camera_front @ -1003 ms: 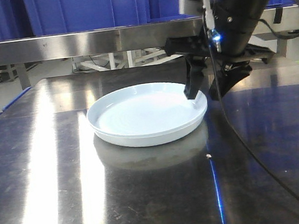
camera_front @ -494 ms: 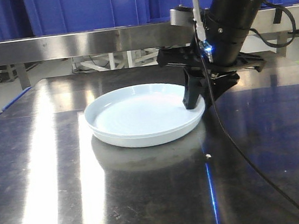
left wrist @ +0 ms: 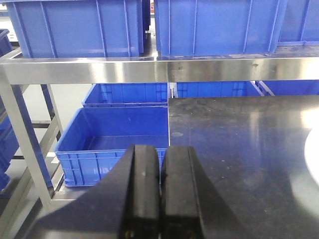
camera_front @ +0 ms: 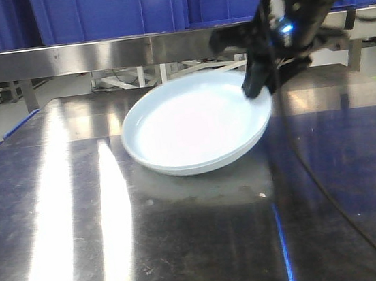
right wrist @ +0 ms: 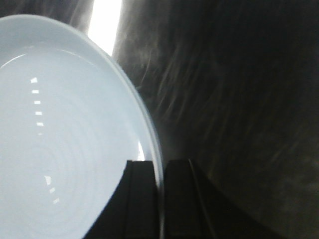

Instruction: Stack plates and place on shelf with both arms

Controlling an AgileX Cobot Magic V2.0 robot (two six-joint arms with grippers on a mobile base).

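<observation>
The pale bluish-white plates (camera_front: 196, 122) sit nested as one stack, tilted, with the right side raised off the steel tabletop (camera_front: 62, 231). My right gripper (camera_front: 257, 87) is shut on the stack's right rim. In the right wrist view the rim (right wrist: 149, 129) runs between the two black fingers, and the gripper (right wrist: 160, 164) pinches it. My left gripper (left wrist: 160, 154) is shut and empty, hanging past the table's left edge; only a sliver of plate (left wrist: 314, 154) shows there. The shelf rail (camera_front: 61, 60) crosses behind the plates.
Blue crates (camera_front: 124, 8) stand on the shelf above the rail (left wrist: 149, 69). An open blue crate (left wrist: 114, 137) lies low, left of the table, under my left gripper. A black cable (camera_front: 332, 198) trails from the right arm over the table. A small crumb (camera_front: 262, 194) lies near the front.
The right gripper closed on the plates' right rim and rose, lifting and tilting the stack. The stack shifted slightly right and away from the camera.
</observation>
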